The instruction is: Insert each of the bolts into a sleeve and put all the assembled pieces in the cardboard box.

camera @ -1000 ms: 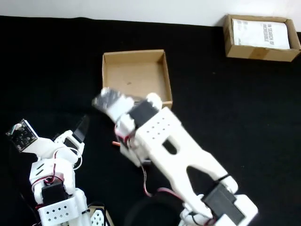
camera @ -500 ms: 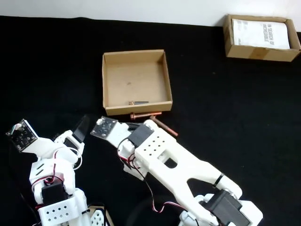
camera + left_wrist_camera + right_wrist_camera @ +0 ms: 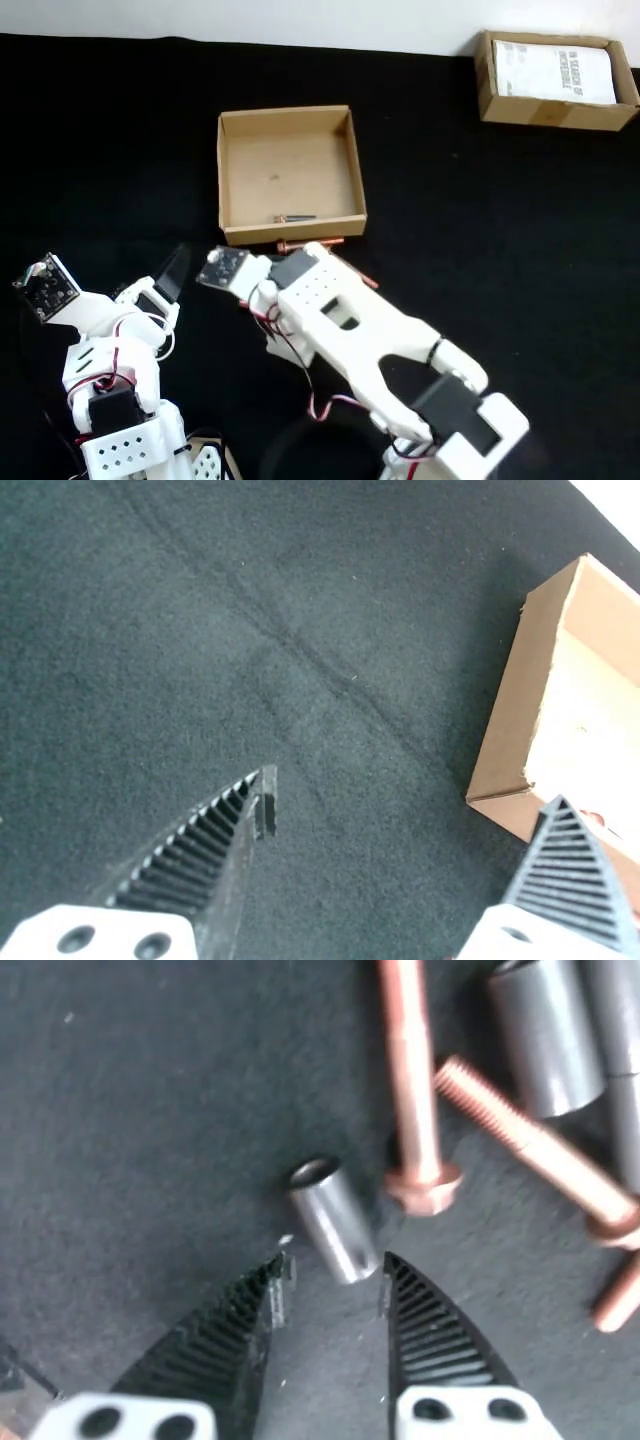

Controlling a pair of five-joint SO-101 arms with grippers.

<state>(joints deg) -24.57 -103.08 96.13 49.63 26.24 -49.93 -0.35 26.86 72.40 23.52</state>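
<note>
One piece (image 3: 295, 218) seems already in the box (image 3: 222, 170), but loose bolts (image 3: 408, 1070) and sleeves (image 3: 545, 1040) lie on the surface (image 3: 500, 250); the right tool (image 3: 334, 1265) is open at a sleeve (image 3: 330, 1218), the left tool (image 3: 410, 790) open, empty.

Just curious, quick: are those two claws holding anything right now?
Left gripper: open, empty.
Right gripper: open, tips either side of a short silver metal sleeve.

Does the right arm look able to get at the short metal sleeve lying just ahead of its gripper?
Probably yes: the right gripper is open, and the sleeve lies uncovered just off its fingertips. A copper bolt has its head close beside the sleeve and may get nudged.
</note>
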